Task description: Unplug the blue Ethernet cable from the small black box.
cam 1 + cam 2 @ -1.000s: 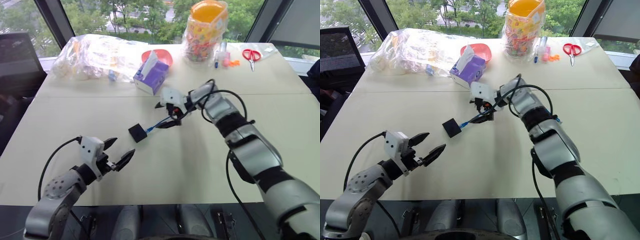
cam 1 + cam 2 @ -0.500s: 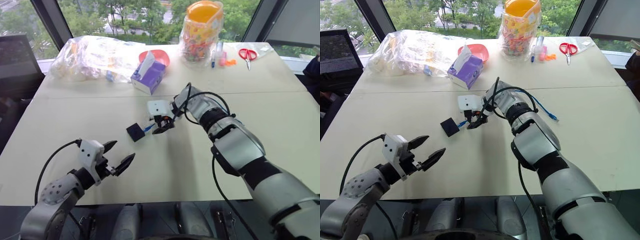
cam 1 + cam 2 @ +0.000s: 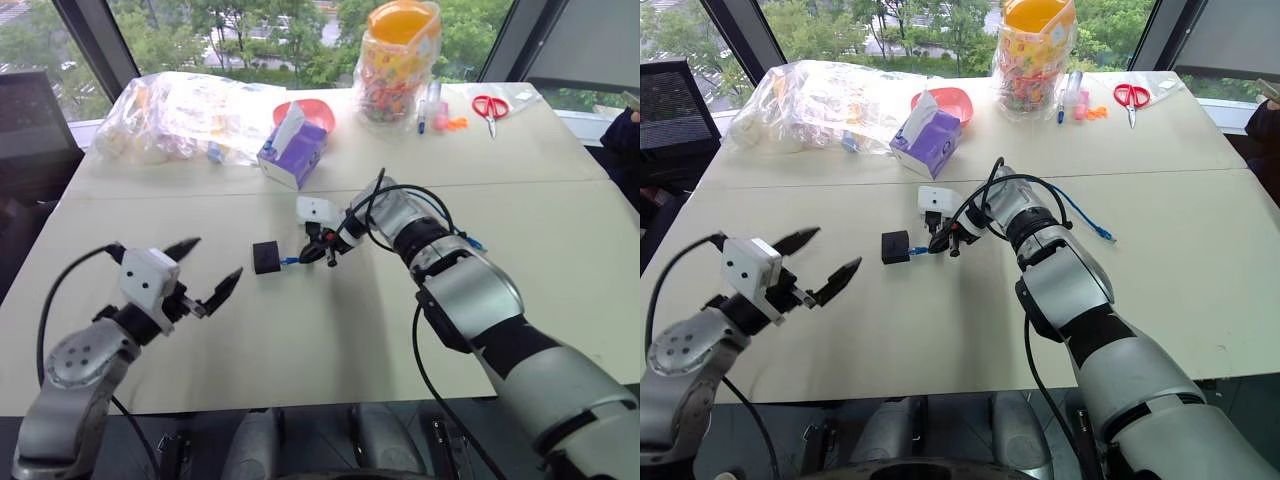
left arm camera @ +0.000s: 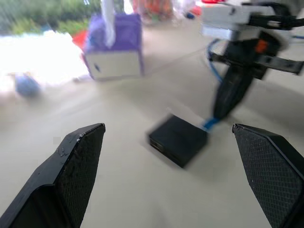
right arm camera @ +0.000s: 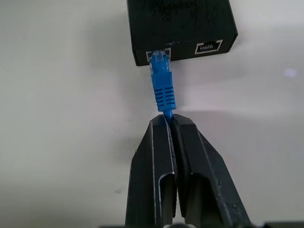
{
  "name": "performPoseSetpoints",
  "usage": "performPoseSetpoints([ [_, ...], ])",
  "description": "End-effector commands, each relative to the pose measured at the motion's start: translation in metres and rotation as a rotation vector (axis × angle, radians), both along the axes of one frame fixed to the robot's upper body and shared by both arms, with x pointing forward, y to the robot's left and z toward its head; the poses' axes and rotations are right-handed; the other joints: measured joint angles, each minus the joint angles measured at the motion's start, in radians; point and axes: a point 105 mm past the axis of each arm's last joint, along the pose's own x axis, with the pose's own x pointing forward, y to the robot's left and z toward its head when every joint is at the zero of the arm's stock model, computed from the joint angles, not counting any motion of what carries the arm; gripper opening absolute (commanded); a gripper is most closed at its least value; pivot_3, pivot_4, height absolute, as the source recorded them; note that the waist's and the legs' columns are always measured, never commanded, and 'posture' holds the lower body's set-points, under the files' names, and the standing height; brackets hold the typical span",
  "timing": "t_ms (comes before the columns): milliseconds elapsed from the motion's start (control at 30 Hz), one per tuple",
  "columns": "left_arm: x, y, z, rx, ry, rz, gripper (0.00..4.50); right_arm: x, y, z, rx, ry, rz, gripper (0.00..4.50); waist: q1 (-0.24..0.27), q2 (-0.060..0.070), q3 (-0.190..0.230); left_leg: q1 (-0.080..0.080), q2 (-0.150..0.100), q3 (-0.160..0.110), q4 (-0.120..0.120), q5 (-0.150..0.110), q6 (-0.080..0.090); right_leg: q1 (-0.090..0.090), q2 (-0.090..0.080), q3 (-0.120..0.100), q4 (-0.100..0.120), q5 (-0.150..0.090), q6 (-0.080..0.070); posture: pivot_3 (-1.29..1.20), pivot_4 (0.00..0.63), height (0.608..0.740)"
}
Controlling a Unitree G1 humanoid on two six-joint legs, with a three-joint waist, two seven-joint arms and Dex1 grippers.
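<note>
Right gripper point(image 5: 167, 124) pinched blue Ethernet cable point(image 5: 163, 90) behind its boot | small black box point(image 5: 180, 28) looked light, I'd brace it | left gripper point(image 3: 210, 275) spread wide, near-left.

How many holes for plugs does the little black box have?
2 on the box side facing the right gripper: one holds the blue cable, one empty beside it. Other sides are hidden.

Bright-blue cable point(image 5: 163, 92), matte black box point(image 5: 180, 28), purple tissue box point(image 3: 296, 155), red scissors point(image 3: 490, 106).
</note>
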Motion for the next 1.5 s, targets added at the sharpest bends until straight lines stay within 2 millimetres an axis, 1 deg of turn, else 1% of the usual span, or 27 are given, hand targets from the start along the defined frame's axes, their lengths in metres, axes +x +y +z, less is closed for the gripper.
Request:
performPoseSetpoints([
  [33, 0.001, -0.009, 0.020, 0.130, -0.161, -0.057, 4.50, -0.003, -0.005, 0.045, 0.084, 0.089, 0.038, 0.04, 0.001, 0.001, 0.001, 0.000, 0.000, 0.000, 0.000, 0.000, 0.000, 0.000, 0.000, 0.000, 0.000, 0.000, 0.000, 0.00, 0.150, 0.740],
  [100, 0.001, -0.013, 0.024, 0.143, -0.188, -0.093, 4.50, -0.002, -0.013, 0.055, 0.084, 0.105, 0.021, 0.04, 0.001, 0.001, 0.001, -0.001, 0.000, 0.000, 0.000, 0.000, 0.000, -0.001, 0.000, 0.000, 0.000, 0.000, 0.000, 0.00, 0.150, 0.740],
  [200, -0.001, -0.022, 0.027, 0.166, -0.205, -0.172, 4.50, 0.000, -0.022, 0.078, 0.127, 0.133, -0.042, 0.04, 0.000, 0.001, 0.002, -0.001, 0.000, 0.000, 0.000, 0.000, 0.000, -0.001, 0.000, 0.000, 0.000, 0.000, 0.000, 0.00, 0.150, 0.740],
  [333, 0.000, -0.030, 0.031, 0.174, -0.185, -0.264, 4.50, -0.007, -0.038, 0.102, 0.143, 0.159, -0.069, 0.04, 0.000, 0.003, 0.003, -0.001, 0.000, 0.000, 0.000, 0.000, 0.000, -0.001, 0.000, 0.000, 0.000, 0.000, 0.000, 0.00, 0.150, 0.740],
  [433, 0.001, -0.033, 0.033, 0.154, -0.157, -0.299, 4.50, -0.020, -0.048, 0.108, 0.122, 0.182, -0.044, 0.04, 0.000, 0.003, 0.004, -0.002, 0.000, 0.000, 0.000, 0.000, 0.000, -0.002, 0.000, 0.000, 0.000, 0.000, 0.001, 0.00, 0.150, 0.740],
  [533, 0.000, -0.038, 0.033, 0.167, -0.140, -0.350, 4.50, -0.034, -0.061, 0.102, 0.047, 0.193, -0.007, 0.04, -0.001, 0.003, 0.005, -0.002, 0.000, 0.000, 0.000, 0.000, 0.000, -0.002, 0.000, 0.000, 0.000, -0.001, 0.001, 0.00, 0.150, 0.740],
  [633, -0.002, -0.045, 0.034, 0.196, -0.151, -0.399, 4.50, -0.053, -0.066, 0.100, 0.010, 0.252, 0.031, 0.04, -0.001, 0.003, 0.005, -0.002, 0.000, 0.000, 0.000, 0.000, 0.000, -0.003, 0.000, 0.000, 0.000, -0.001, 0.001, 0.00, 0.150, 0.740],
  [700, -0.003, -0.048, 0.034, 0.203, -0.153, -0.422, 4.50, -0.065, -0.066, 0.101, 0.002, 0.286, 0.065, 0.04, -0.001, 0.003, 0.007, -0.003, 0.000, 0.000, 0.000, 0.000, 0.000, -0.004, 0.000, 0.000, 0.001, -0.001, 0.001, 0.00, 0.150, 0.740],
  [800, -0.007, -0.054, 0.032, 0.217, -0.143, -0.474, 4.50, -0.077, -0.063, 0.107, 0.014, 0.335, 0.097, 0.04, -0.001, 0.003, 0.008, -0.003, 0.000, 0.000, 0.000, 0.000, 0.001, -0.004, 0.000, 0.000, 0.001, -0.001, 0.001, 0.00, 0.150, 0.740],
  [933, -0.018, -0.062, 0.026, 0.252, -0.132, -0.558, 4.50, -0.081, -0.058, 0.117, 0.043, 0.367, 0.106, 0.04, 0.000, 0.003, 0.008, -0.003, 0.000, 0.000, 0.000, 0.000, 0.001, -0.004, 0.000, 0.000, 0.001, -0.001, 0.001, 0.00, 0.150, 0.740],
  [1100, -0.027, -0.067, 0.022, 0.288, -0.159, -0.613, 4.50, -0.082, -0.058, 0.122, 0.031, 0.355, 0.111, 0.04, 0.001, 0.002, 0.008, -0.003, 0.000, 0.000, 0.000, 0.000, 0.001, -0.004, 0.000, 0.000, 0.001, -0.001, 0.001, 0.00, 0.150, 0.740],
  [1333, -0.023, -0.068, 0.028, 0.253, -0.203, -0.584, 4.50, -0.101, -0.054, 0.133, 0.039, 0.418, 0.165, 0.04, 0.002, 0.002, 0.008, -0.005, 0.000, 0.000, 0.001, 0.000, 0.001, -0.006, 0.000, 0.000, 0.001, -0.001, 0.001, 0.00, 0.150, 0.740],
  [1433, -0.024, -0.071, 0.028, 0.245, -0.207, -0.591, 4.50, -0.109, -0.048, 0.144, 0.063, 0.458, 0.184, 0.04, 0.000, 0.002, 0.008, -0.006, 0.000, 0.000, 0.001, 0.000, 0.001, -0.006, 0.000, 0.000, 0.001, -0.001, 0.001, 0.00, 0.150, 0.740],
  [1500, -0.025, -0.075, 0.028, 0.235, -0.214, -0.600, 4.50, -0.111, -0.046, 0.148, 0.068, 0.472, 0.189, 0.04, 0.001, 0.002, 0.008, -0.006, 0.000, 0.000, 0.001, 0.000, 0.001, -0.006, 0.000, 0.000, 0.001, -0.001, 0.001, 0.00, 0.150, 0.740],
])
